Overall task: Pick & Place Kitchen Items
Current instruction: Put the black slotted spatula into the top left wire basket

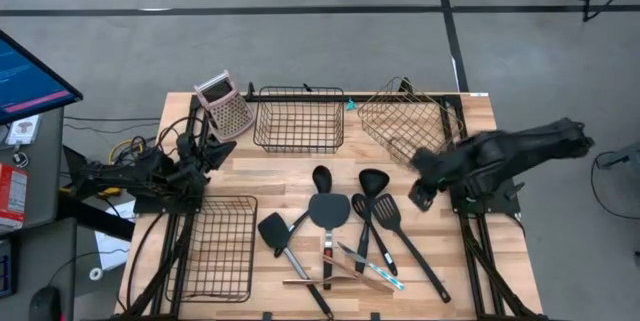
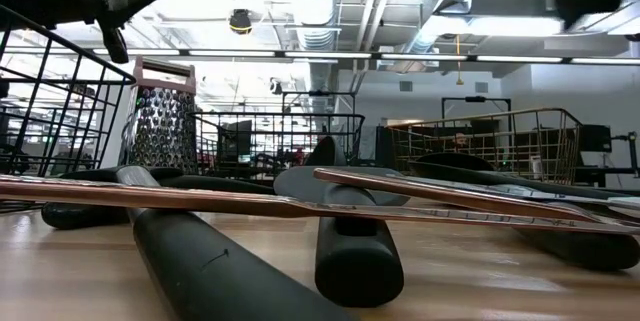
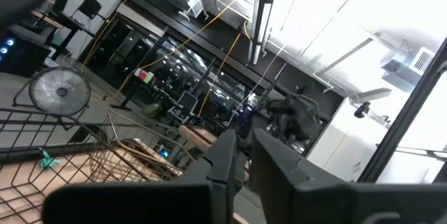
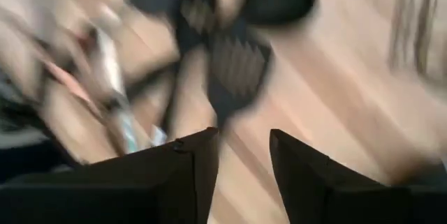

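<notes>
Several kitchen utensils (image 1: 340, 236) lie in a loose pile on the wooden table, near the middle front: black ladles, spoons and spatulas, plus thin tools with silver, orange and teal parts. In the low view their black handles (image 2: 350, 246) lie close to the camera. My right gripper (image 1: 420, 197) hovers open just right of the pile. In its wrist view (image 4: 243, 155) it looks down on a black slotted spatula (image 4: 234, 70). My left gripper (image 1: 207, 156) waits at the table's left side, shut and empty, and points up into the room (image 3: 244, 158).
A black wire basket (image 1: 298, 119) and a copper wire basket (image 1: 405, 121) stand at the far edge. Another black basket (image 1: 215, 251) stands at the near left. A pink-topped box grater (image 1: 225, 106) stands at the far left. Bare wood (image 1: 445, 236) lies right of the pile.
</notes>
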Motion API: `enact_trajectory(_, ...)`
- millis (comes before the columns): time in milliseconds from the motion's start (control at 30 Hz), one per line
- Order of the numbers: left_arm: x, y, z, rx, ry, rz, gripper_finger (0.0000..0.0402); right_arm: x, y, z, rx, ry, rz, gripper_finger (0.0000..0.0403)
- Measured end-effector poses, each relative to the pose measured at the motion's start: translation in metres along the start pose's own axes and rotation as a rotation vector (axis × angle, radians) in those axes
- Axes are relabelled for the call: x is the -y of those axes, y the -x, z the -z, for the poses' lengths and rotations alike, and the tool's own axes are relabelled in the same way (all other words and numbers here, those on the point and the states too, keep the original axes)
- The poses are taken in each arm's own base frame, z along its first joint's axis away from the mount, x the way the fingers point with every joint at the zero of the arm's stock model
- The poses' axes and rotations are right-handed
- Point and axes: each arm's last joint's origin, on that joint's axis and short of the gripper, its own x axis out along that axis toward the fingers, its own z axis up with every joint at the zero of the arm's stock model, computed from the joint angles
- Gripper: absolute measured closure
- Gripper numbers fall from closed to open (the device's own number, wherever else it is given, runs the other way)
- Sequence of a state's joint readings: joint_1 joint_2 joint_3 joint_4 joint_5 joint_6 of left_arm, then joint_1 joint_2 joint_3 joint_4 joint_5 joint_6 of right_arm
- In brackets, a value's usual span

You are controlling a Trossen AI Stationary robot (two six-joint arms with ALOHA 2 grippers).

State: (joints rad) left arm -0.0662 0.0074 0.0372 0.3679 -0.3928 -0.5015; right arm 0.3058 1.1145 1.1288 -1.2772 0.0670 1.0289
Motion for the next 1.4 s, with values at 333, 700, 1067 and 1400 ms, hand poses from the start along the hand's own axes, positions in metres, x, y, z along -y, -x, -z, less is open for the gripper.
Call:
enact_trajectory(333, 0.0, -0.001, 0.001, -0.009, -0.007, -0.004, 0.0307, -0.04, -0.077, 0.032, -0.276, -0.006, 0.225, 0.0174)
enact_trajectory(700, -0.001, -0.003, 0.004, -0.034, -0.018, -0.018, 0.0277, -0.048, -0.149, 0.057, -0.248, -0.019, 0.162, 0.0133)
enact_trajectory(1067, -0.002, -0.006, 0.009, -0.07, -0.03, -0.038, 0.0268, -0.047, -0.186, 0.076, -0.259, -0.01, 0.233, 0.0173)
enact_trajectory(1400, -0.002, -0.006, 0.008, -0.065, -0.029, -0.035, 0.0268, -0.045, -0.179, 0.08, -0.242, -0.009, 0.236, 0.0342)
